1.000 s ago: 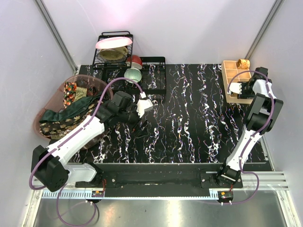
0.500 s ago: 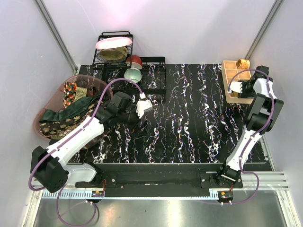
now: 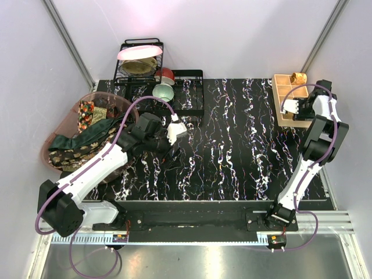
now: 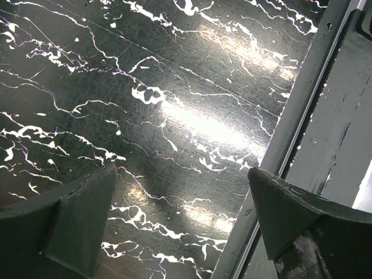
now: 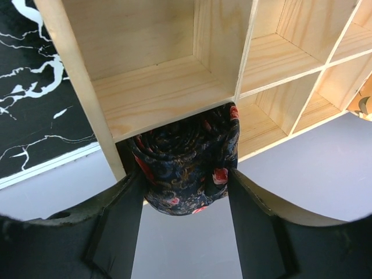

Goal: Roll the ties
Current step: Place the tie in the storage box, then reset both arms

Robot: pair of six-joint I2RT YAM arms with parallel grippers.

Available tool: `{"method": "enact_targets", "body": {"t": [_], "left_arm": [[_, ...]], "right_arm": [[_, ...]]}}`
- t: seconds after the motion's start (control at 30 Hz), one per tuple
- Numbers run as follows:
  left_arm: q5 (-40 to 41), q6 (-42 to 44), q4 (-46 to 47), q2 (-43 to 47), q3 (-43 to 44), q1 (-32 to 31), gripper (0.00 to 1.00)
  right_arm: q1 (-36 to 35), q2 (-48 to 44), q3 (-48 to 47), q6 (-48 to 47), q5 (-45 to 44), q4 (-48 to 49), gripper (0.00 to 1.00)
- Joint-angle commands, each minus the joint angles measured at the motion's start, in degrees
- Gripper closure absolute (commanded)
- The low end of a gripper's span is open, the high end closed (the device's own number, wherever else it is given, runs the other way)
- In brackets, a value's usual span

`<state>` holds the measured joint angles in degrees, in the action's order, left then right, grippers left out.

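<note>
Apparently clamped in the right end effector [image 5: 185, 174]: rolled tie [image 5: 186, 154], dark with red dots, at an edge compartment of the wooden tray [image 5: 157, 87]. Released, spread wide above the bench [image 4: 174, 87], holding nothing: left end effector [image 4: 180, 197]. Heaped in the pink basket [image 3: 46, 152]: more ties [image 3: 75, 145].

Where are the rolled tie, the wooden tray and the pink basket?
rolled tie [image 5: 185, 163], right wrist view, middle of the roll.
wooden tray [image 5: 163, 90], right wrist view, bare compartment floor.
pink basket [image 3: 104, 95], top view, far rim.
</note>
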<state>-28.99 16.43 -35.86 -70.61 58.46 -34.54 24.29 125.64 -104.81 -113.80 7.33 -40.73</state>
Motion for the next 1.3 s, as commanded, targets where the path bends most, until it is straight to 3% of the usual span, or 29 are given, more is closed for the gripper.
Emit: {"method": "enact_targets", "body": {"t": [0.0, 0.57, 0.8, 0.97, 1.07, 1.27], "left_arm": [[-2.03, -0.52, 2.63, 1.70, -0.27, 0.27, 0.01], [-1.86, -0.87, 2.63, 2.40, -0.98, 0.44, 0.01], [-1.16, -3.32, 0.26, 2.67, 1.22, 0.62, 0.01], [2.53, -7.19, -3.16, 1.97, 6.22, 0.71, 0.01], [4.91, -8.60, -5.62, 2.14, 9.82, 0.97, 0.01], [7.98, -10.71, -12.91, -0.92, 21.31, 4.39, 0.01]], "right_arm": [[0.75, -4.53, -3.11, -36.32, 1.98, -2.24, 0.36], [1.19, -7.08, -1.80, -36.33, 2.94, -4.36, 0.28], [1.55, -15.51, 1.54, -29.74, 7.51, -4.80, 0.27], [1.55, -25.24, 5.75, -17.97, 13.84, -5.32, 0.18], [1.46, -30.87, 7.95, -7.70, 17.79, -4.71, 0.01], [-1.35, -42.21, 13.05, 25.86, 17.63, 1.18, 0.00]]}}
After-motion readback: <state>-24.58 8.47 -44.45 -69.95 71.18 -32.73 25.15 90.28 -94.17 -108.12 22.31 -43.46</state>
